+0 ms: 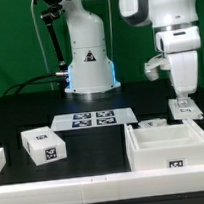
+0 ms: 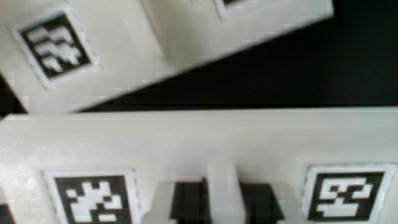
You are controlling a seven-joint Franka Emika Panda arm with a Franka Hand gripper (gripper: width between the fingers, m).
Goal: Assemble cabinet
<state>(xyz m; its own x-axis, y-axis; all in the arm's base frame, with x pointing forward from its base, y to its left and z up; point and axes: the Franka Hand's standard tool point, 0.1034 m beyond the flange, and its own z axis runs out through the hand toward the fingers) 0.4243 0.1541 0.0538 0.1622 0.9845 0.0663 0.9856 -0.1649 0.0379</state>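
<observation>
At the exterior view's right, the gripper [image 1: 180, 101] hangs low over a small tagged block [image 1: 181, 111]. The blurred wrist view does not show whether its fingers are spread or pinching. Just in front sits the cabinet [image 1: 150, 158], an open white box on the black table [image 1: 94, 153]. The marker board [image 1: 91, 119] lies mid-table, with a second tagged block [image 1: 44, 145] further left. The room behind is green.

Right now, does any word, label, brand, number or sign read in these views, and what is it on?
No words, brands or numbers read in either view.
Triangular sign on the robot base: symbol too small to read.
Black-and-white square tags on the marker board, the small block and the cabinet: patterns only, no text.
</observation>
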